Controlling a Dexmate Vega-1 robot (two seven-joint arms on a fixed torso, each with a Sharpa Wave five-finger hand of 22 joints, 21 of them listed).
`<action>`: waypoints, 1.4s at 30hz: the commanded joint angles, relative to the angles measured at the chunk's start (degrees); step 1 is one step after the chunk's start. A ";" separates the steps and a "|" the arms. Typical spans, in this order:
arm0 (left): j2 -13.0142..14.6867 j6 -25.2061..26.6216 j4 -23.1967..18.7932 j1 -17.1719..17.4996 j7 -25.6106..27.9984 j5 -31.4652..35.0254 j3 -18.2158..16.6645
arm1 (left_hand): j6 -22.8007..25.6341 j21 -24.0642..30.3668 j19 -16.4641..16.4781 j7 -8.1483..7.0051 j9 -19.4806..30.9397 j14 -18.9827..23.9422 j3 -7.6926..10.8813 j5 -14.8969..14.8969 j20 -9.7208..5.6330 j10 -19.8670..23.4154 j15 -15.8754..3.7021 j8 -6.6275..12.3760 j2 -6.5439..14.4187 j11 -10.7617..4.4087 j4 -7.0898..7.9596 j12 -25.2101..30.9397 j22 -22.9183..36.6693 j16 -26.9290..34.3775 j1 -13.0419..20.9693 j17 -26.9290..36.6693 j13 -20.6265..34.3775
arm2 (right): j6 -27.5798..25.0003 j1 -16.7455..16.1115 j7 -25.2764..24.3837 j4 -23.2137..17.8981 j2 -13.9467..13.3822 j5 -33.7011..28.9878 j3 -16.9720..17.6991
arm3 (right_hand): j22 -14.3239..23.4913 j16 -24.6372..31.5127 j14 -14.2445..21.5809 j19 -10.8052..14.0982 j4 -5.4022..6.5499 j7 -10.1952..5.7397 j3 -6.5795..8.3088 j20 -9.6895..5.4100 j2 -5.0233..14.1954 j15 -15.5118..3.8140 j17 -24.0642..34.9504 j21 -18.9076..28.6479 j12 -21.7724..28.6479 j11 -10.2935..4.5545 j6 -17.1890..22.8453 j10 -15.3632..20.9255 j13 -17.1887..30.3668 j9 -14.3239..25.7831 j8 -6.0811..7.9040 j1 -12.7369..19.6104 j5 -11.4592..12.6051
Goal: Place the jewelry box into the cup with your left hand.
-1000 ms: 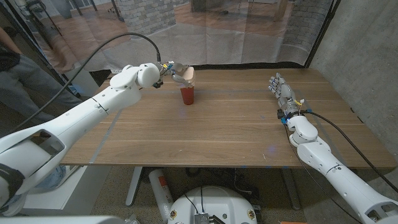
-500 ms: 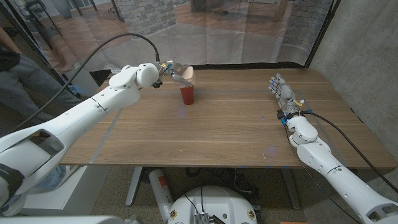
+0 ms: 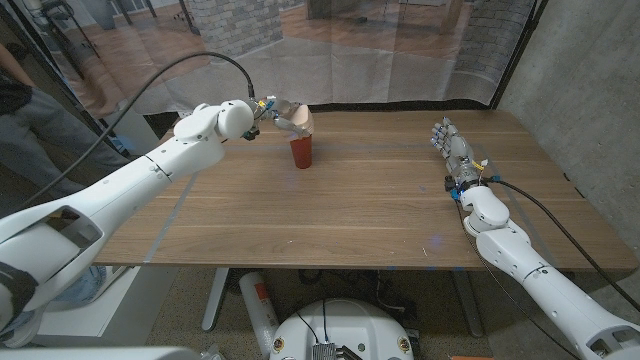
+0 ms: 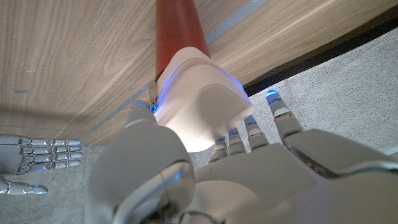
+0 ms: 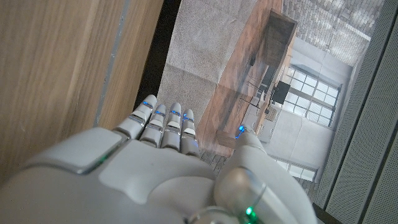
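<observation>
A small red cup [image 3: 301, 153] stands on the wooden table [image 3: 380, 210] toward its far left. Directly above the cup's mouth, my left hand [image 3: 281, 113] grips a pale cream jewelry box [image 3: 300, 122]. The left wrist view has the box [image 4: 199, 99] held between my fingers [image 4: 277, 112] and thumb, its lower edge at the mouth of the red cup [image 4: 177, 28]. My right hand [image 3: 451, 146] waits near the table's right edge, fingers straight and apart, holding nothing; the right wrist view has its fingers [image 5: 165, 127] extended over the table edge.
A dark cable [image 3: 160, 80] arcs over my left arm. A person [image 3: 20, 110] stands beyond the table's left side behind a clear curtain. A grey wall [image 3: 590, 90] rises close on the right. Bare wood stretches between cup and right hand.
The left hand and box have shifted very slightly, staying over the cup. The right arm has not moved.
</observation>
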 commanded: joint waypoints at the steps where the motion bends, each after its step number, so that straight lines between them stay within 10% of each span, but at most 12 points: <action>1: -1.24 -0.16 1.45 -1.69 -0.77 0.59 1.33 | -0.69 -0.36 -0.64 -0.12 -0.06 -0.48 -0.55 0.25 0.11 -0.79 0.23 -0.02 -0.11 -0.14 0.06 0.03 0.16 0.11 -0.90 -0.01 0.06 | 0.54 0.13 0.11 0.76 0.24 0.14 0.14 | 0.33 -0.23 0.39 0.52 -0.43 -0.46 0.05 -0.15 0.48 0.10 0.12 -0.23 -0.11 -0.16 0.30 0.30 0.26 0.20 -0.24 0.08 0.01; 42: -1.43 1.73 -0.74 -1.81 -1.09 1.89 1.51 | -3.07 -0.41 -2.92 0.16 -0.27 -2.59 -2.77 1.06 0.08 -2.98 0.52 -0.03 -1.37 0.16 1.48 0.17 0.10 0.34 -3.96 -1.03 -0.17 | 1.64 0.01 0.60 1.11 0.31 0.35 0.44 | 0.36 -0.30 0.30 0.56 -0.53 -0.48 -0.07 -0.02 0.45 0.13 0.11 -0.77 -0.14 -0.04 0.21 0.32 0.26 0.20 -0.27 0.02 0.01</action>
